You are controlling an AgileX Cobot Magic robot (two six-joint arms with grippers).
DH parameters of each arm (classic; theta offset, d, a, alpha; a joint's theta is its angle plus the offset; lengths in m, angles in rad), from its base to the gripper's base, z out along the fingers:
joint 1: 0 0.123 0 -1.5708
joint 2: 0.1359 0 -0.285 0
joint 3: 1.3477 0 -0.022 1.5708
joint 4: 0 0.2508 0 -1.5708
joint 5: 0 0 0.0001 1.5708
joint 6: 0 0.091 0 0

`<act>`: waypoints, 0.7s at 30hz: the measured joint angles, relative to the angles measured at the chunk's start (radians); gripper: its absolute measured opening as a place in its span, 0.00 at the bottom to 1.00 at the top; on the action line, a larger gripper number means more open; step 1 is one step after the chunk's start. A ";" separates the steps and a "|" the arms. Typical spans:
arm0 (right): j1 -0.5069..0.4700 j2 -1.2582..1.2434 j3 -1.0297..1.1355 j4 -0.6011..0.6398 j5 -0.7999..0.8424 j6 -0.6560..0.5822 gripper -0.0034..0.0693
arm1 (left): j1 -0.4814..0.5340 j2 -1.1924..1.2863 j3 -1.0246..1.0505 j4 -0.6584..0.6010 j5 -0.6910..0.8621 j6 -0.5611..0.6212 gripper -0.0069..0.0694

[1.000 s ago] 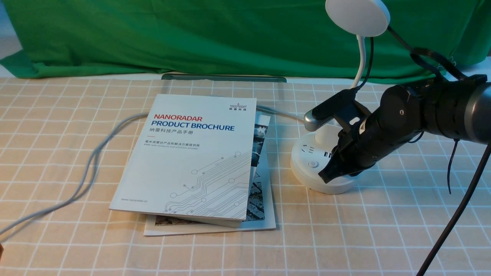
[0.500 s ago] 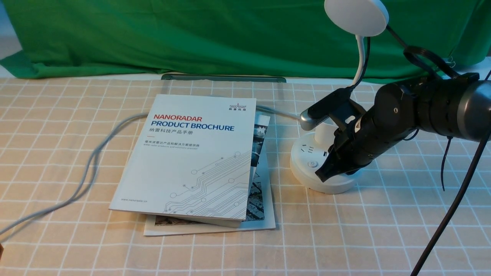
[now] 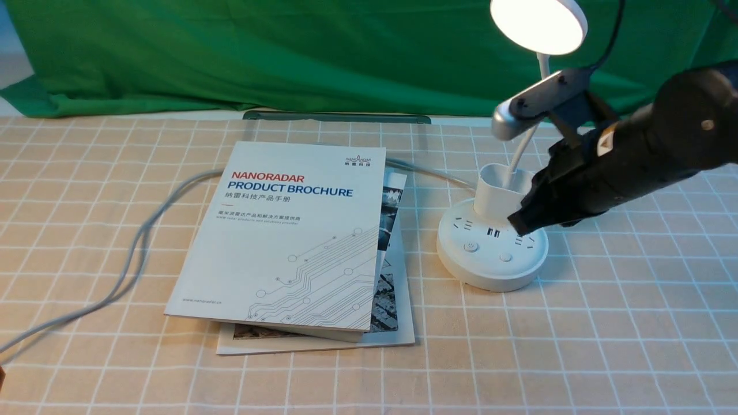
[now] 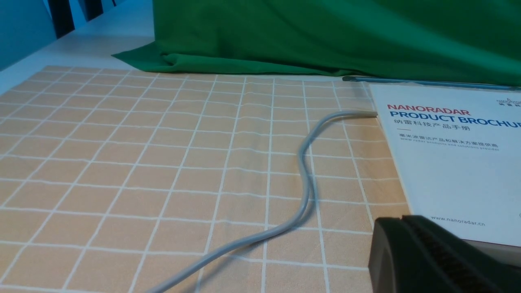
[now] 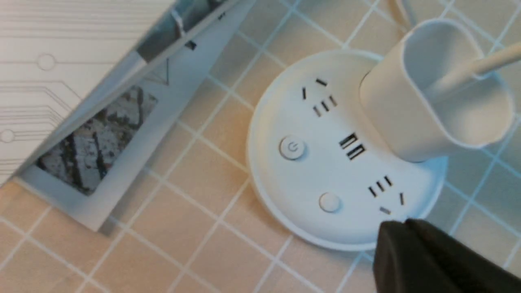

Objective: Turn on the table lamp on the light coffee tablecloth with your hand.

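Blurred gripper [image 5: 407,224] fingertips, seemingly together, near the lamp's round base [image 5: 301,179].

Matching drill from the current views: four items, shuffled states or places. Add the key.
Items
1. lamp head
2. right gripper
3. brochure
4. green cloth

States or places
A. on top of the stack left of the lamp base
B. lit
C. beyond the far edge of the tablecloth
D. raised over the lamp base, nothing held

Pairs: 1-B, 2-D, 3-A, 4-C
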 joint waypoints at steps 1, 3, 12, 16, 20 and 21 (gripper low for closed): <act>0.000 -0.038 0.024 0.000 0.000 0.006 0.11 | 0.000 0.000 0.000 0.000 0.000 0.000 0.12; 0.000 -0.142 0.074 0.000 -0.013 0.018 0.11 | 0.000 0.000 0.000 0.000 0.000 0.000 0.12; 0.000 -0.596 0.323 0.002 -0.139 0.042 0.13 | 0.000 0.000 0.000 0.000 0.000 0.000 0.12; 0.000 -0.735 0.398 0.002 -0.119 0.058 0.14 | 0.000 0.000 0.000 0.000 0.000 0.000 0.12; 0.000 -0.865 0.469 0.002 -0.118 0.059 0.16 | 0.000 0.000 0.000 0.000 0.000 0.000 0.12; 0.000 -0.894 0.489 0.002 -0.125 0.059 0.17 | 0.000 0.000 0.000 0.000 0.000 0.000 0.12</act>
